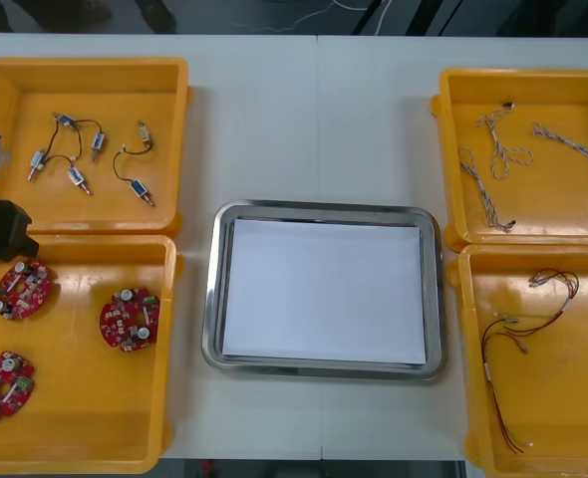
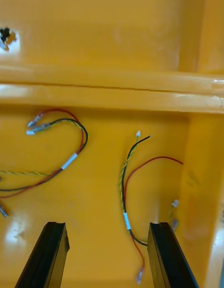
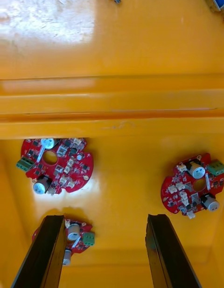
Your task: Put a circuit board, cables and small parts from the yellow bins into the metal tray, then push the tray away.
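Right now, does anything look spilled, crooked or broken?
Nothing stands out. The metal tray sits square between the yellow bins; circuit boards, cables and small metal parts lie inside them. Left end effector hangs open over the boards, right end effector over red and yellow cables.

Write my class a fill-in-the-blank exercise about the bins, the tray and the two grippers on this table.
1. The near yellow bin on the robot's left holds ___ red circuit boards.
2. The colour inside the metal tray is ___.
3. The left gripper hangs over the circuit boards, jaws ___.
4. The right gripper, jaws open, hangs over red and yellow ___.
Missing words: three; white; open; cables.
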### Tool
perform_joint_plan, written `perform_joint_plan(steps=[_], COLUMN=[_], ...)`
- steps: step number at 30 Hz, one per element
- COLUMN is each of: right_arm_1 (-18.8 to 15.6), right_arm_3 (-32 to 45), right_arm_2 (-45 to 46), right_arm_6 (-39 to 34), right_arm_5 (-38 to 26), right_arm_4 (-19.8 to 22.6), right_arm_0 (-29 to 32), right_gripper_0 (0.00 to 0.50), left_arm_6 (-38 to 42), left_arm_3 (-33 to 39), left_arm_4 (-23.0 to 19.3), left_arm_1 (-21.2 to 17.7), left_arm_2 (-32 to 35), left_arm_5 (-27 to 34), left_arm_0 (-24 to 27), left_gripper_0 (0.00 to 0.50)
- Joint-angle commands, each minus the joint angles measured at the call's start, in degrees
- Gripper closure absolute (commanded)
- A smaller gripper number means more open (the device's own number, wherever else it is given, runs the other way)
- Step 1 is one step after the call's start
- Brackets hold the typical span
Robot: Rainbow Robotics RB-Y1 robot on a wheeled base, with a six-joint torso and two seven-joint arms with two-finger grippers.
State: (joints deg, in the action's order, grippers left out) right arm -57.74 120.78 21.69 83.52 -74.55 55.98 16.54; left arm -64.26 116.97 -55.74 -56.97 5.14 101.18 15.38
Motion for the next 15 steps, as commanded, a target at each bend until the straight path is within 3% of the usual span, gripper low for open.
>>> perform_joint_plan(steps=[1,15], right_arm_1=[-2.29,-2.55], right_arm_3=[-4.23,-11.97], right_arm_2=[0.81,-4.37], right_arm_6=[7.00,19.57], right_arm_5=[0.99,5.30], right_arm_4=[3.87,5.37], right_arm_0=[1.56,0.95], right_gripper_0=[0.000,0.000], left_arm_6=[12.58,26.03], left_arm_3=[4.32,11.44], left_arm_4=[0.10,1.60], left_arm_1=[0.20,4.24], left_arm_2=[4.44,12.08], left_arm_5=[0.68,0.68], left_arm_0=[-2.99,-11.69], left_gripper_0=[0.000,0.000])
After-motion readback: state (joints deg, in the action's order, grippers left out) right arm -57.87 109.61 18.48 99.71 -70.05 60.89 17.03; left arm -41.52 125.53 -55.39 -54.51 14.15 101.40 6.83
